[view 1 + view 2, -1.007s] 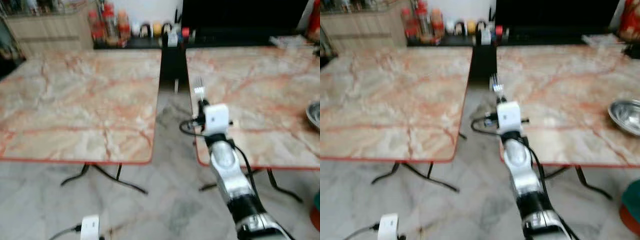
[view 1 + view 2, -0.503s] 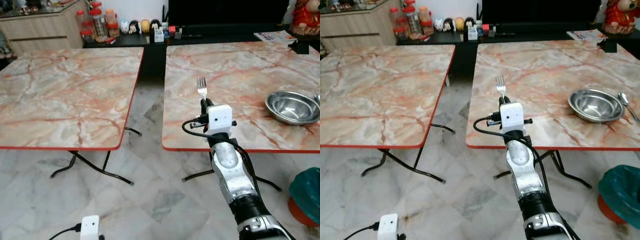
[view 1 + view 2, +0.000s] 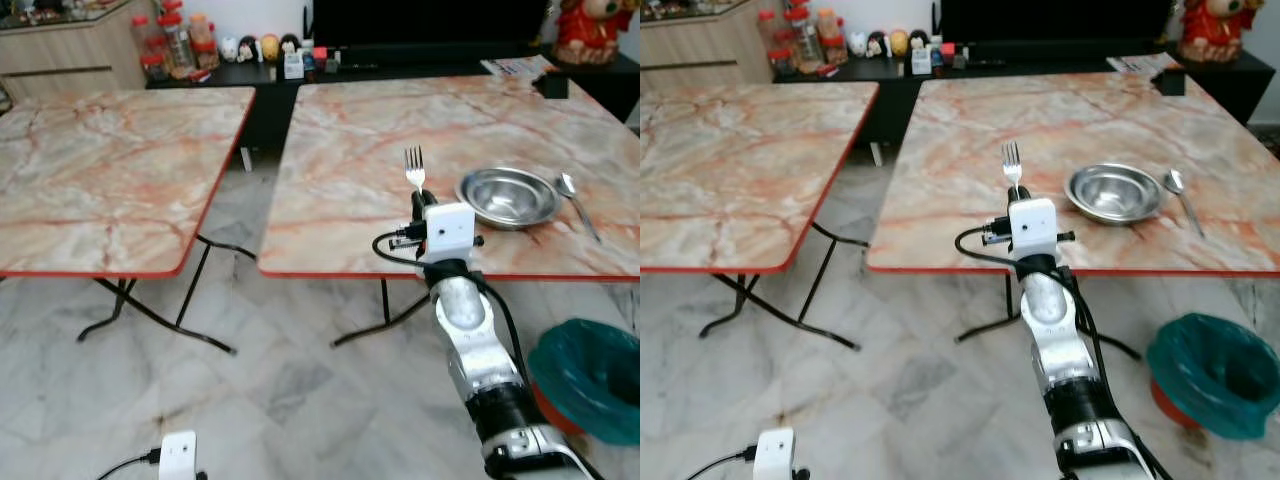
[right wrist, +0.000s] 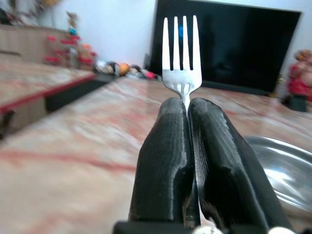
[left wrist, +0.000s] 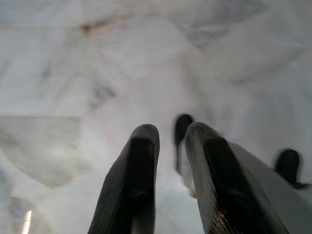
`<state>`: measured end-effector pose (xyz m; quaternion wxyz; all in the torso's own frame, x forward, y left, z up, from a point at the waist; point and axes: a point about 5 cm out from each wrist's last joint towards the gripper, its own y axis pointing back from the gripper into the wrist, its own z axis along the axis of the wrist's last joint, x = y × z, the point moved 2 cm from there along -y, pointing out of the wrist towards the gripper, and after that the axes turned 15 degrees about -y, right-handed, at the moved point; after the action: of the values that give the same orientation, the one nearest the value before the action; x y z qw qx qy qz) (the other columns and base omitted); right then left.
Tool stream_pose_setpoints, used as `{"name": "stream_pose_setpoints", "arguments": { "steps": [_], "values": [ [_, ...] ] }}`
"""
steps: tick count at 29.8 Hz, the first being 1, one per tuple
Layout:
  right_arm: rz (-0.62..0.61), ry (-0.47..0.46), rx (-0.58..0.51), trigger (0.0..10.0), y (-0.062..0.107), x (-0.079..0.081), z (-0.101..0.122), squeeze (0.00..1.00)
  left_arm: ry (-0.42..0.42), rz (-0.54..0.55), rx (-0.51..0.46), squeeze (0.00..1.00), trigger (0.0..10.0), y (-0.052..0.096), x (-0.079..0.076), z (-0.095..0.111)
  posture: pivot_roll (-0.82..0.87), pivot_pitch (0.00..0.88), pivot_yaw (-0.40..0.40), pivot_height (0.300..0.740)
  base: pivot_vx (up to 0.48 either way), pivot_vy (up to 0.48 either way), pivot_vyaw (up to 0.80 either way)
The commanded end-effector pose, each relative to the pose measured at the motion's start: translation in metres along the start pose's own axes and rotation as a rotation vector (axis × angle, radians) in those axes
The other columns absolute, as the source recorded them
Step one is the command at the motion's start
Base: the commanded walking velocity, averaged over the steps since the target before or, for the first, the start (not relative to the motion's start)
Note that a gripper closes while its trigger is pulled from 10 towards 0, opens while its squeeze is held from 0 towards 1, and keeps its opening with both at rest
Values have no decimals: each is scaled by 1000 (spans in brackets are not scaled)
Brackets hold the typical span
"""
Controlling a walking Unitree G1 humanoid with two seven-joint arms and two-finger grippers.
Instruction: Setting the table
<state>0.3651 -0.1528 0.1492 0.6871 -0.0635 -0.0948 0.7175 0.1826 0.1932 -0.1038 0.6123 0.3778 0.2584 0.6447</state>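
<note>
The right gripper (image 4: 187,117) is pinched on a fork (image 4: 180,53), its two black fingers (image 4: 165,161) pressed together around the handle so that the tines stand upright above them. In the left eye view the fork (image 3: 415,170) sits just right of centre, held over the near edge of the right-hand marble table (image 3: 350,180), with the silver arm running down toward the lower right of the frame. A steel bowl (image 3: 508,196) rests on that table just to the right of the fork, and a spoon (image 3: 577,202) lies beside the bowl, nearer the right edge of the frame. A teal bin (image 3: 590,378) stands on the floor at the lower right. A second marble table (image 3: 100,180) takes up the left part of the frame. The left gripper (image 5: 170,146) hangs over the pale marble floor (image 5: 73,73), its fingers slightly apart and holding nothing
</note>
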Motion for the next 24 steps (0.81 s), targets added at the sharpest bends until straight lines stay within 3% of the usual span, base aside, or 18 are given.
{"name": "stream_pose_setpoints", "arguments": {
  "steps": [1,16,24],
  "values": [
    [4,-14,-24,10000,-4,5,7,0,-6,13,2,0,10000,0,6,-2,-26,29,71,740,0,-334,0],
    [-8,-9,-19,10000,-4,2,6,0,0,15,1,0,10000,1,6,-2,-18,31,67,740,0,-323,0],
    [-10,-8,-13,10000,-5,1,5,0,22,16,-3,0,10000,1,7,-3,-18,31,67,740,0,0,0]
  ]
}}
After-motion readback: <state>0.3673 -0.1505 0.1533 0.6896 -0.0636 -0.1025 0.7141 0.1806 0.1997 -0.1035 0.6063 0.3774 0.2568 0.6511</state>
